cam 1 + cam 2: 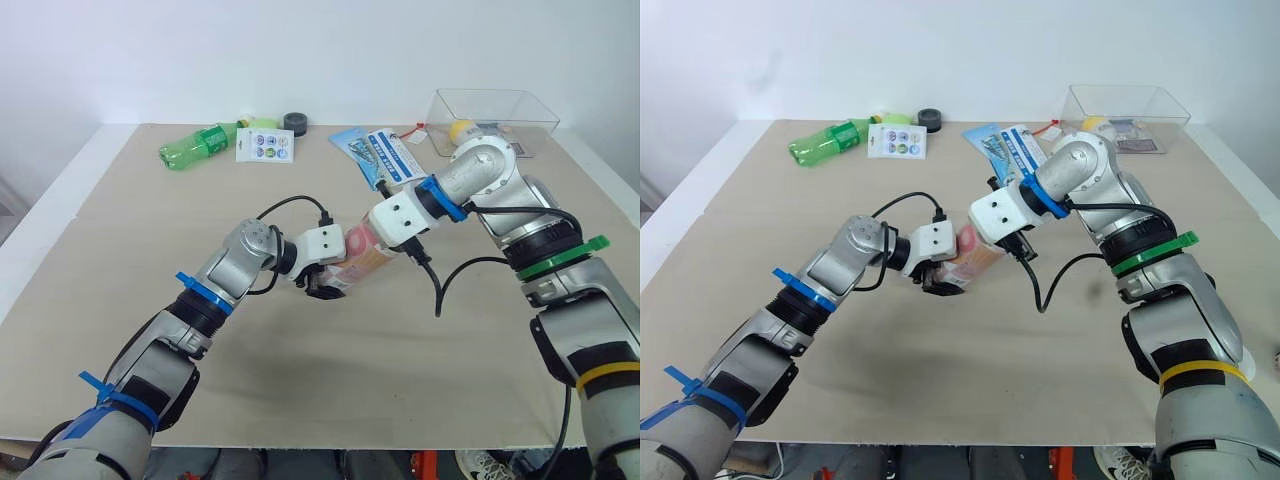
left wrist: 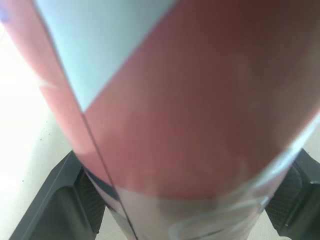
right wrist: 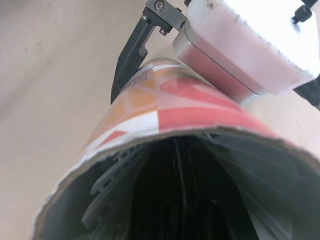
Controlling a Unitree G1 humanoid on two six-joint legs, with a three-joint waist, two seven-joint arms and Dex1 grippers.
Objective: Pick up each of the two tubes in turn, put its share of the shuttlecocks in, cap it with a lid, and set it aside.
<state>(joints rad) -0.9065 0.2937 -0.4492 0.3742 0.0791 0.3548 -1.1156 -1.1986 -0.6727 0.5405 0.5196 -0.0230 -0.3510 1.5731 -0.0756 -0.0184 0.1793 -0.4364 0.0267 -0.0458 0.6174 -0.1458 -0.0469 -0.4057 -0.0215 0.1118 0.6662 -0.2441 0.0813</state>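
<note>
Tube: pink/orange w/ a white patch, mid counter, well apart from the clear box, nearer the robot and to the box's left. Tilted: low end at the left tool, high end up toward the right tool.
Left tool: pinching the tube's low end. In the left wrist view black fingers sit on both sides of the tube wall, pressed to it. The right wrist view shows one finger lying along the tube's outside.
Right tool: at the tube's high end, between the tube and the clear box. Grip state: shut.
Tube mouth: open, no lid, facing the right wrist cam. Inside is dark, w/ a grey ridged shape low in the opening; possibly feathers, not sure.
Tube vs counter: low end sits close to the surface; contact unclear.
Clear box: far right corner of the counter, w/ a yellow thing inside.
Blue packets: just left of the clear box, flat on the counter.
Black ring: further left of the box, at the far edge.
Sticker card: beside the ring, on the side away from the box.
Green bottle: lying on its side, furthest left of the box, touching the card's edge.
</note>
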